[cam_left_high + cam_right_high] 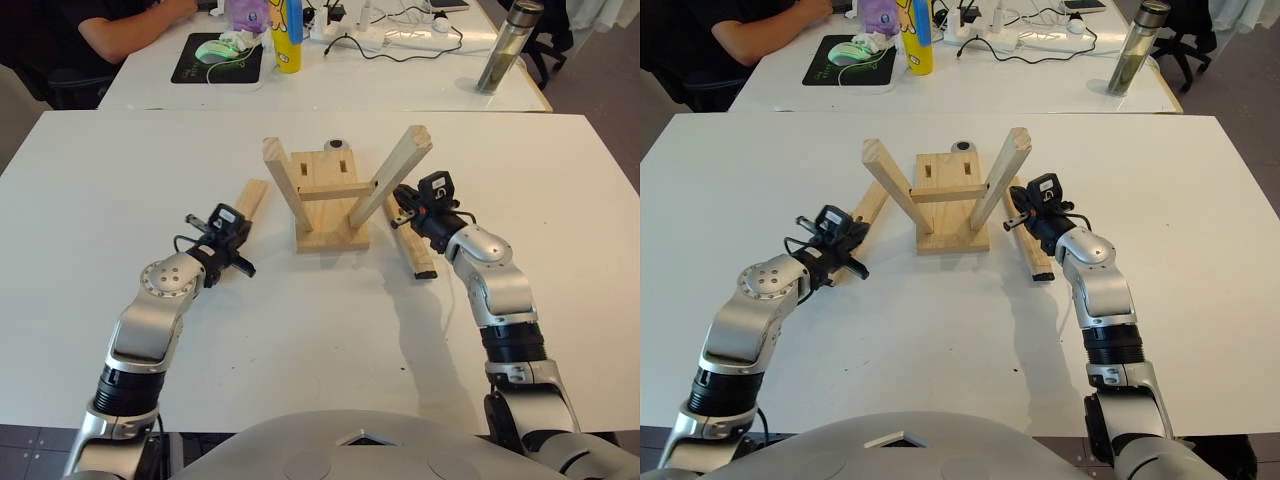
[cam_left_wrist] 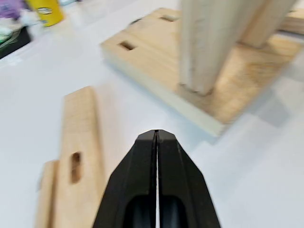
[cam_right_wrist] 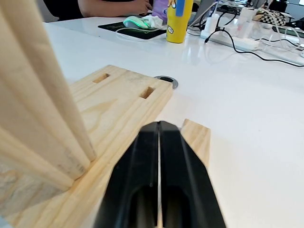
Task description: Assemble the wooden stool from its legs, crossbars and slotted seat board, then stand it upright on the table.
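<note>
left gripper (image 2: 156,137), right gripper (image 3: 158,128): both closed, empty. Loose leg (image 1: 252,198) left of seat board (image 1: 322,166) looks stiff, light; grab mid-length.

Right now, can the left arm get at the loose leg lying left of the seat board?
Probably yes. The left gripper, shut, sits right by the loose leg, with nothing between them. The seat board lies clear to one side. The gripper would have to open first.

Stool (image 1: 945,195), apparently half-assembled, on table (image 1: 1200,250)
</note>
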Controlling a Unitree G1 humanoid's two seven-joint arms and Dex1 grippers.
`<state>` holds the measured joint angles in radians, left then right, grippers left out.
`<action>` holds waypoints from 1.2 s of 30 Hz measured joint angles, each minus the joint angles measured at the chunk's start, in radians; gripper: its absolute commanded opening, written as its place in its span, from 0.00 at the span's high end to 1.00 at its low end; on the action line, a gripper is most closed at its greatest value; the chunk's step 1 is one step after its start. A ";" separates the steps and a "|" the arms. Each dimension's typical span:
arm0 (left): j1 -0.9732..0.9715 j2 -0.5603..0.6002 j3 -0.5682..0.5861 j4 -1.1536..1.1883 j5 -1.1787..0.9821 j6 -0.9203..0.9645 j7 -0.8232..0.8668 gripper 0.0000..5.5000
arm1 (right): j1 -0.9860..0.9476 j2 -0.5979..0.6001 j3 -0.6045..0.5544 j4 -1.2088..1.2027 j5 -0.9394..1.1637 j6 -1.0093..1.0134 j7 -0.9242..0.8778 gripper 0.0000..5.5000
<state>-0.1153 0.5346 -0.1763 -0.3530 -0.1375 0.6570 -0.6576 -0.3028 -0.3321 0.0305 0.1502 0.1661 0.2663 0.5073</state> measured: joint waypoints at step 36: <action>-0.197 0.011 -0.259 0.248 0.468 -0.110 0.058 1.00 | -0.154 0.162 0.235 0.114 -0.052 -0.104 0.214 1.00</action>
<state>-0.3127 0.5460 -0.4352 -0.1049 0.3302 0.5472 -0.5998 -0.4569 -0.1702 0.2652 0.2646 0.1145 0.1627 0.7218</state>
